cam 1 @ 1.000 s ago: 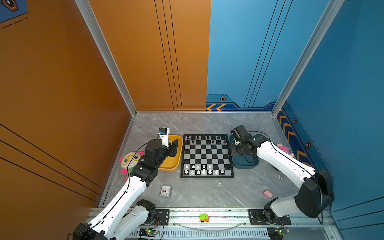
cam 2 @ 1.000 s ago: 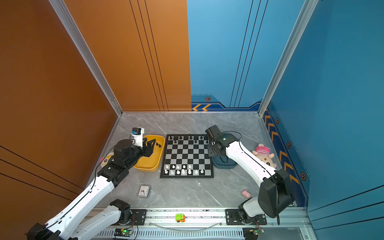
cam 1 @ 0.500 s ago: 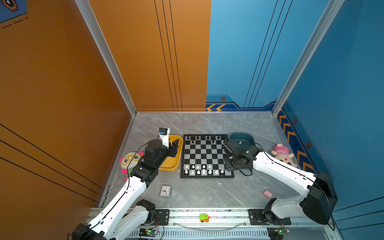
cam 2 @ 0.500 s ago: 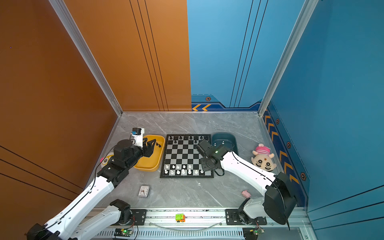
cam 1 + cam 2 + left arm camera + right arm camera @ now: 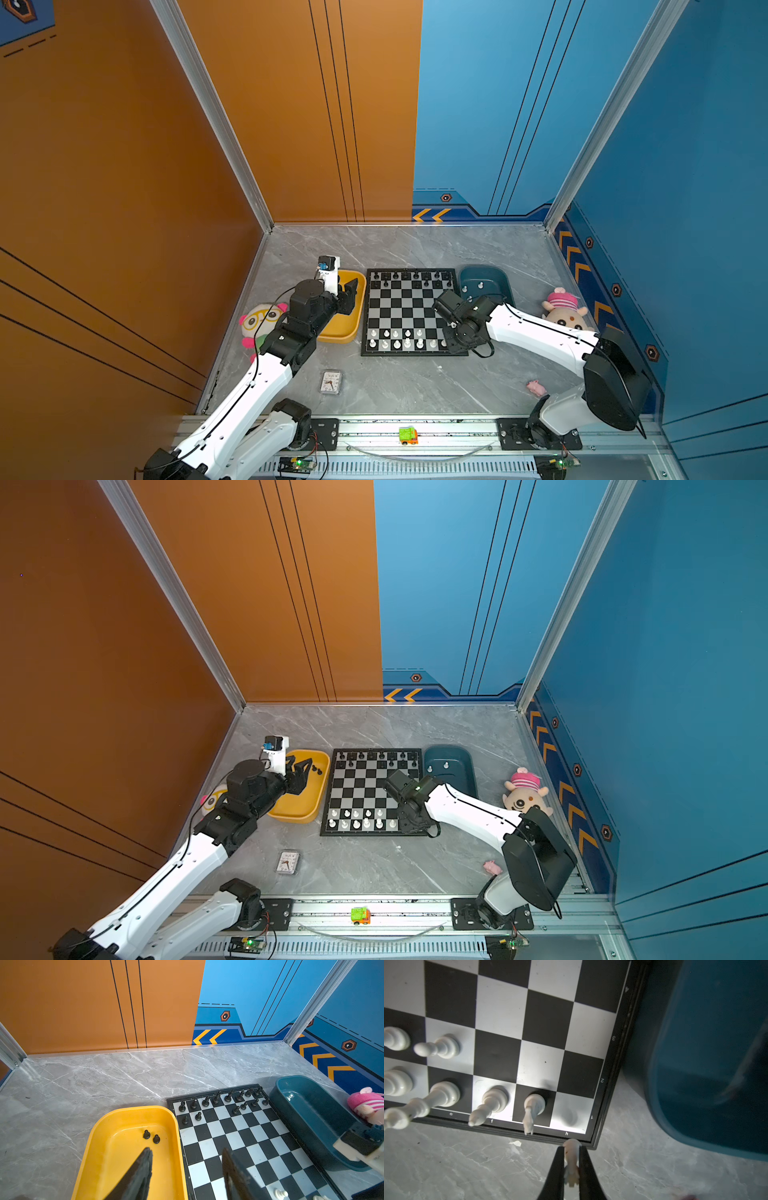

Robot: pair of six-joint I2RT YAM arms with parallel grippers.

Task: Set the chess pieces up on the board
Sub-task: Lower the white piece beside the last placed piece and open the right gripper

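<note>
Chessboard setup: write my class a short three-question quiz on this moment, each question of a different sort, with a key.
1. True or false: the right gripper is shut on a white chess piece.
2. How many black pawns are in the yellow tray? A one, B two, C five.
3. Fill in: the jaws of the left gripper stand ___.
Key: 1 true; 2 B; 3 open.
</note>
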